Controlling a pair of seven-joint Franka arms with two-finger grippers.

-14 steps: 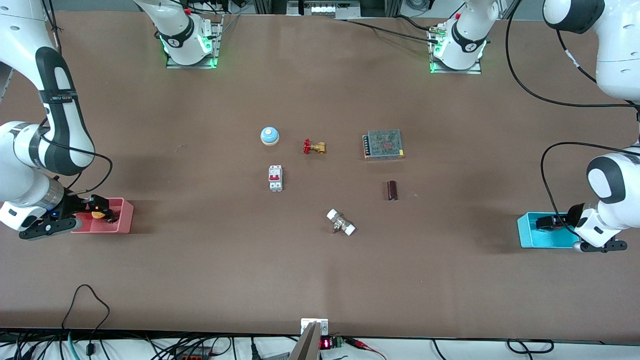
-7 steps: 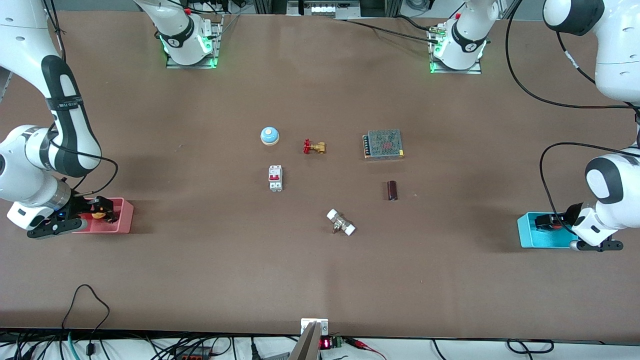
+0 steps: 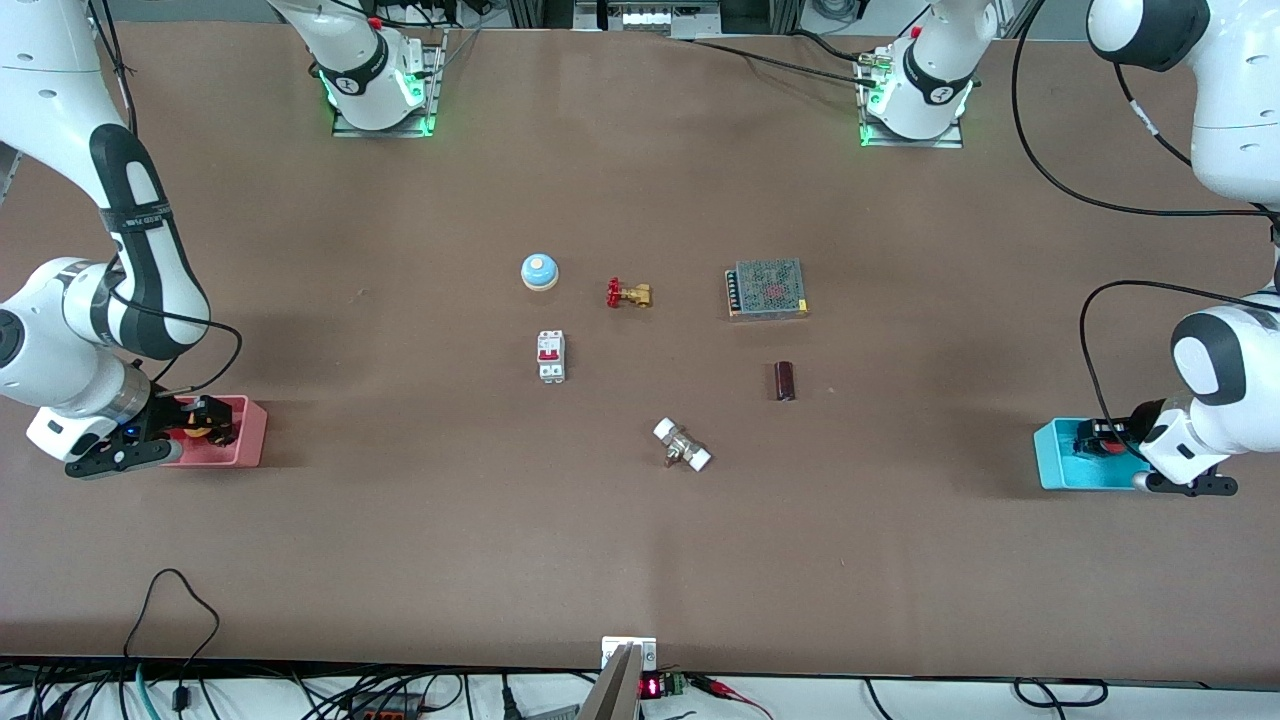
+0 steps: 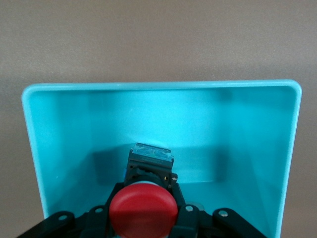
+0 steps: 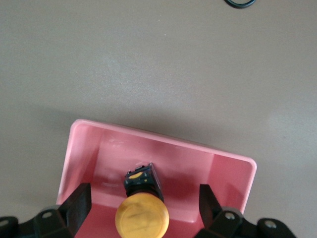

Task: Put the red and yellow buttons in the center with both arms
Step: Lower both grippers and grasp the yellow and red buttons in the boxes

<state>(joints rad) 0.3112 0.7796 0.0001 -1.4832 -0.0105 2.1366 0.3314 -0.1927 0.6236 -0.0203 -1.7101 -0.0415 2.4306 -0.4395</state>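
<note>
The red button [image 4: 143, 212] stands in the cyan bin [image 4: 158, 85] at the left arm's end of the table. My left gripper [image 4: 144, 198] is down in that bin, shut on the red button; it also shows in the front view [image 3: 1100, 440]. The yellow button [image 5: 142, 215] lies in the pink bin [image 5: 163, 139] at the right arm's end. My right gripper [image 5: 143, 206] is open, with a finger on each side of the yellow button and apart from it; it also shows in the front view [image 3: 195, 422]. The brown table centre [image 3: 640, 380] holds neither button.
Round the centre lie a blue-and-white bell [image 3: 539, 271], a brass valve [image 3: 628, 293], a white circuit breaker [image 3: 551, 356], a metal power supply [image 3: 767, 288], a dark cylinder [image 3: 785, 380] and a white-capped fitting [image 3: 682, 445].
Both grippers have sunk lower into their bins. The right arm's wrist has shifted a little toward the table's middle. The red cap now shows at the left gripper.
</note>
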